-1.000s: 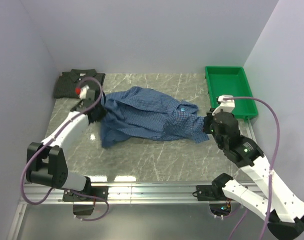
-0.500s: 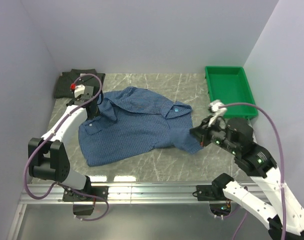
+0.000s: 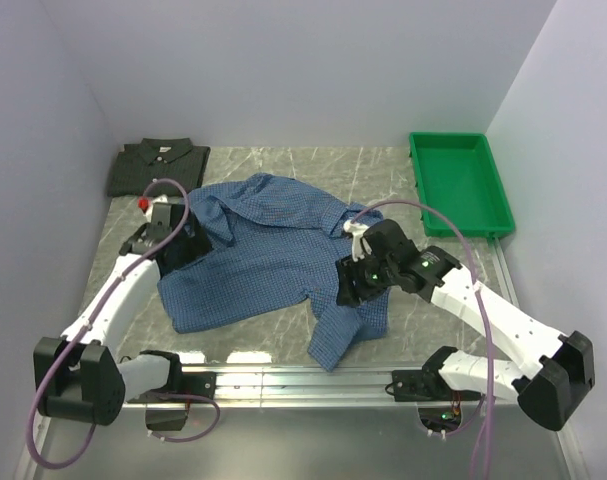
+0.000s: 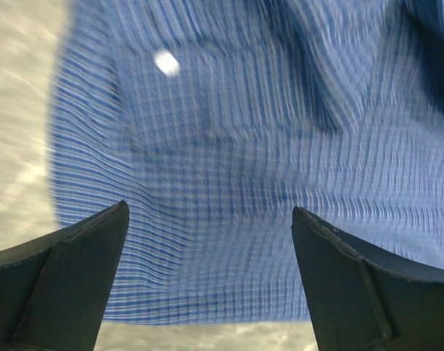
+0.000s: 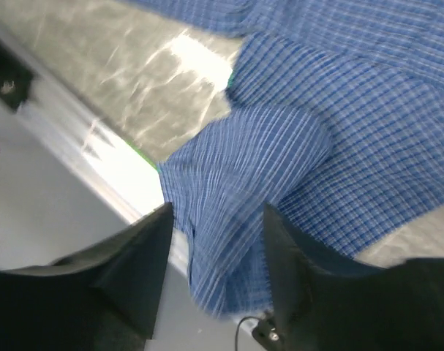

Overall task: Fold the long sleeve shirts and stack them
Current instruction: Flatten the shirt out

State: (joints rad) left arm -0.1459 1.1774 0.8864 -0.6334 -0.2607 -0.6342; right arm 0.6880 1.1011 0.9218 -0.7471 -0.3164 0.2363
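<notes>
Well, the left tool gapes wide over the blue shirt, gripping nothing. The right tool stands part open above a sleeve, apparently holding nothing. The blue shirt sprawls on the desk left of the green tray, and the dark shirt sits folded farther left again. Soft, light, floppy cloth, I'd say: pinch it at hem or shoulder seams.

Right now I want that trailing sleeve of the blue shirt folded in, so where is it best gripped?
Take the sleeve near its free end, coming down from the right, where the right gripper is close. It lies rumpled on the table, stretched away from the blue shirt's body, so a pinch there should lift it alone.
</notes>
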